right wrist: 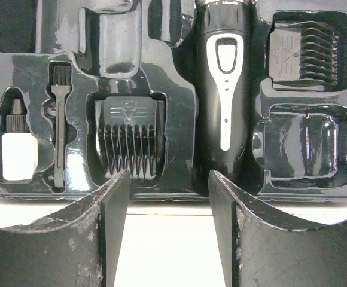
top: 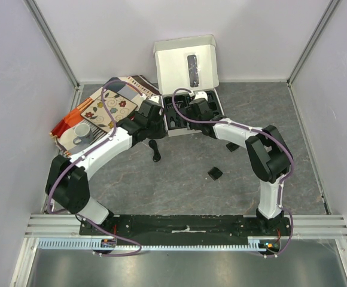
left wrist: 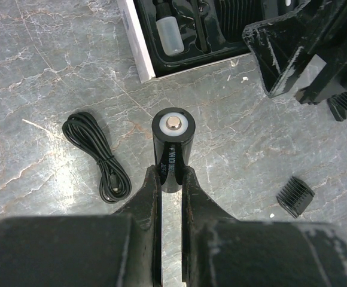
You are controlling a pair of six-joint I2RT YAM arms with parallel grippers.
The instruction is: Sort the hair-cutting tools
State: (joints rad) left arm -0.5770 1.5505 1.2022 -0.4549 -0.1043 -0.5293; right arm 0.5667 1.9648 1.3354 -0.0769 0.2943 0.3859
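Observation:
My left gripper (left wrist: 172,174) is shut on the tiny black cylinder (left wrist: 172,143), holding it over the grey table near the front left corner of the white box (left wrist: 139,42). The coiled black cord (left wrist: 96,156) lies to its left and a loose black comb attachment (left wrist: 295,196) to its right. My right gripper (right wrist: 169,179) is open and empty above the front edge of the black tray (right wrist: 179,36). In the tray lie the black-and-silver clipper (right wrist: 224,89), one comb (right wrist: 130,140) and another comb (right wrist: 302,54). In the top view, my left gripper (top: 154,119) and right gripper (top: 192,112) are both at the box.
A white bottle (right wrist: 18,156) and a small brush (right wrist: 58,131) sit in the tray's left slots. One slot (right wrist: 308,143) at the right holds nothing. Two loose black pieces (top: 215,173) (top: 232,146) lie on the table. A white cup (top: 81,130) stands on patterned cloth at the left.

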